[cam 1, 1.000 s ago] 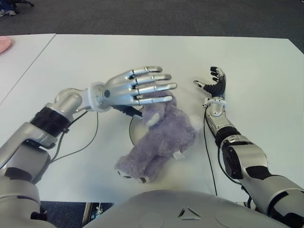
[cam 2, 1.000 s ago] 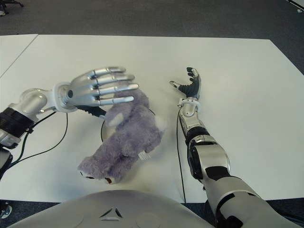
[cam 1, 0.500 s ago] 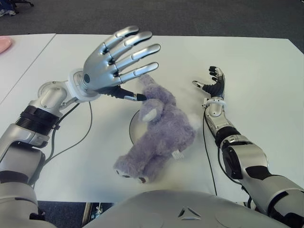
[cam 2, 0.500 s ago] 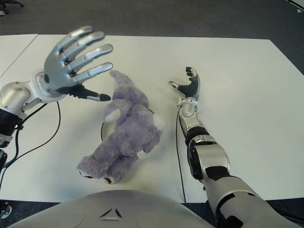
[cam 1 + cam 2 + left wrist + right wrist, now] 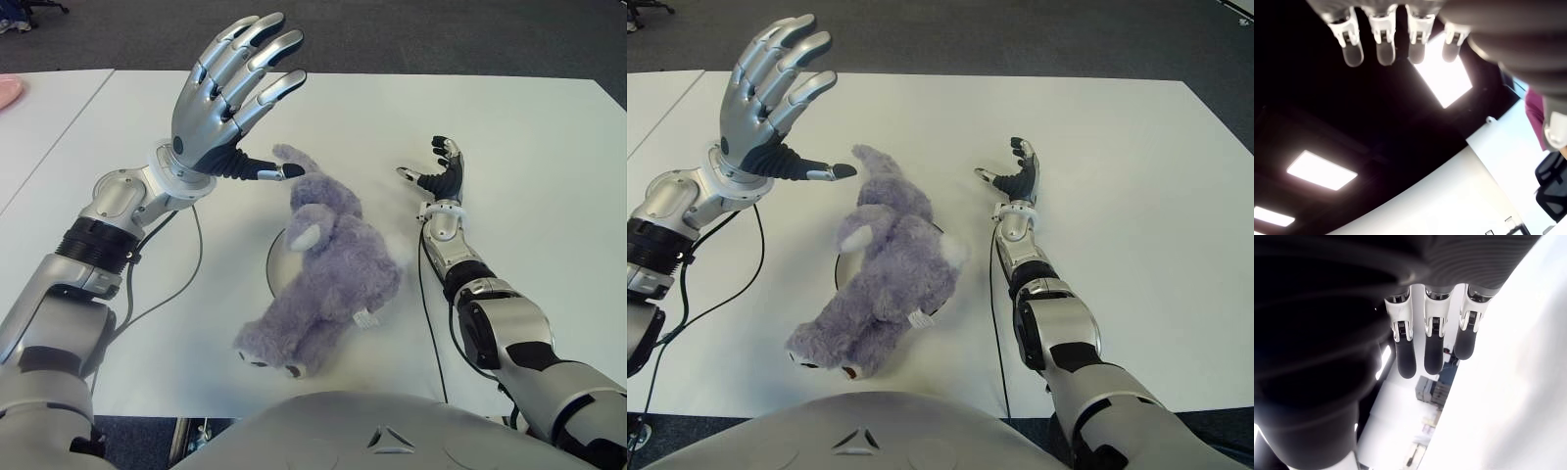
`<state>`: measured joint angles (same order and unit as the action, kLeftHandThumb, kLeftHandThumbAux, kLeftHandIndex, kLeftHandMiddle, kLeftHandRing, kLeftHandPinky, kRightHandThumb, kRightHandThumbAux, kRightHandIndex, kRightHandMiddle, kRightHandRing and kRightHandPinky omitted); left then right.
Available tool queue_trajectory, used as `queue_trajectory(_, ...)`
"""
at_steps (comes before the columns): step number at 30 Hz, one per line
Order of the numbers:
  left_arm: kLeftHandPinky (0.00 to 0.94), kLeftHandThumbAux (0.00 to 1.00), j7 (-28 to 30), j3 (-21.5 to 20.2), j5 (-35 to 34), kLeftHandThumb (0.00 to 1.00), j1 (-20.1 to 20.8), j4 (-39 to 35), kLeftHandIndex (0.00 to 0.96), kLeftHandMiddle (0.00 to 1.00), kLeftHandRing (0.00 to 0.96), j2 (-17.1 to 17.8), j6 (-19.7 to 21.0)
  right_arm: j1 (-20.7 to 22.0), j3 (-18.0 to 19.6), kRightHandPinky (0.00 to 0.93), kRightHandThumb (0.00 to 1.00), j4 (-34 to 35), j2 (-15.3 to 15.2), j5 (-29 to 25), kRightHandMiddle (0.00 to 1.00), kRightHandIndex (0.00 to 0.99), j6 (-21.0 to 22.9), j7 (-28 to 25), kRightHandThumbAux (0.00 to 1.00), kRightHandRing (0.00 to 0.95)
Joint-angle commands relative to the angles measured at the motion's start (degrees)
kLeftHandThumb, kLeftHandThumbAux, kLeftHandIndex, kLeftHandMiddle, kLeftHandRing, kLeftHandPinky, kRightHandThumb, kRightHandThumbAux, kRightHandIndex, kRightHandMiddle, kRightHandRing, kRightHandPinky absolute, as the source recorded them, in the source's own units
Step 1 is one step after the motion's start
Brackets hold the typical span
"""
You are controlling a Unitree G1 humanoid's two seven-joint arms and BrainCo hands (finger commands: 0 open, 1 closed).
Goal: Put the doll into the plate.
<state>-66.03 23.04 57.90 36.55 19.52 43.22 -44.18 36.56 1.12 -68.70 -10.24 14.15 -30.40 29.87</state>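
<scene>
A fluffy purple doll (image 5: 323, 274) lies on its side across a small white plate (image 5: 275, 262), which shows only as a rim under its left flank; its feet point toward me. My left hand (image 5: 230, 93) is raised above the table to the upper left of the doll, fingers spread wide and empty, thumb tip near the doll's head. My right hand (image 5: 441, 174) shows to the right of the doll, fingers relaxed and holding nothing.
The white table (image 5: 529, 147) stretches to the far edge, with dark floor beyond. A second table (image 5: 39, 117) adjoins on the left, with a pink thing (image 5: 8, 90) at its far corner. Black cables (image 5: 167, 289) run beside both arms.
My left hand has lifted off the doll's head and swung up and to the left, fingers now pointing upward. The doll stays lying on the plate. The right hand has not moved.
</scene>
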Motion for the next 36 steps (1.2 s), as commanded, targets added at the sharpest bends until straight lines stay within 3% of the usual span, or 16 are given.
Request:
queue_trajectory(1,0.000,0.433,3.4,-1.1,-2.1,0.088,0.5,2.9,0.000,0.000,0.000,-1.5,-2.0,-15.4,-0.6,0.177,0.000,-9.2,6.0,0.2,0.230,0.205,6.7,-1.6,0.923,0.195)
queue_trajectory(2,0.000,0.433,3.4,-1.2,-2.0,0.088,0.5,3.0,0.000,0.000,0.000,-1.6,-2.1,-15.4,-0.6,0.177,0.000,-9.2,6.0,0.2,0.230,0.205,6.7,-1.6,0.923,0.195)
queue_trajectory(4,0.000,0.461,3.4,-4.1,-13.9,0.056,-3.0,19.8,0.000,0.000,0.000,-5.2,-9.9,-15.5,-0.3,0.181,0.000,-9.1,6.0,-0.1,0.227,0.206,6.3,-2.5,0.921,0.193)
queue_trajectory(6,0.000,0.490,6.0,-5.7,-19.9,0.023,-2.4,28.4,0.000,0.000,0.000,-8.0,-11.6,-15.5,-0.1,0.185,0.000,-9.1,6.0,-0.3,0.226,0.207,6.0,-2.9,0.917,0.192)
queue_trajectory(10,0.000,0.503,11.5,-5.8,-21.0,0.005,4.4,33.5,0.000,0.000,0.000,-11.2,-8.0,-15.5,-0.1,0.184,0.000,-9.1,6.0,-0.4,0.227,0.209,6.0,-2.9,0.915,0.192)
queue_trajectory(12,0.000,0.495,16.4,-6.6,-21.6,0.006,8.8,44.9,0.000,0.000,0.000,-14.7,-4.4,-15.6,0.1,0.183,0.000,-9.1,6.0,-0.5,0.227,0.209,6.2,-2.8,0.915,0.191)
queue_trajectory(14,0.000,0.486,20.4,-7.7,-23.0,0.011,10.9,51.3,0.000,0.000,0.000,-16.8,-1.8,-15.6,0.2,0.184,0.000,-9.1,5.9,-0.5,0.228,0.208,6.3,-2.8,0.915,0.191)
queue_trajectory(19,0.000,0.477,24.4,-10.1,-26.0,0.020,11.7,54.6,0.000,0.000,0.000,-19.0,-0.2,-15.8,0.2,0.186,0.000,-9.1,5.8,-0.6,0.228,0.206,6.0,-2.9,0.913,0.191)
queue_trajectory(28,0.000,0.499,35.5,-18.1,-35.5,0.003,9.3,58.0,0.000,0.000,0.000,-21.8,2.7,-16.0,0.7,0.198,0.000,-9.1,5.5,-0.9,0.231,0.203,6.2,-3.6,0.914,0.197)
queue_trajectory(36,0.000,0.630,41.2,-23.0,-40.9,0.000,7.8,58.5,0.000,0.000,0.000,-24.4,4.5,-16.0,0.8,0.201,0.000,-9.1,5.2,-0.8,0.239,0.205,5.9,-3.4,0.927,0.205)
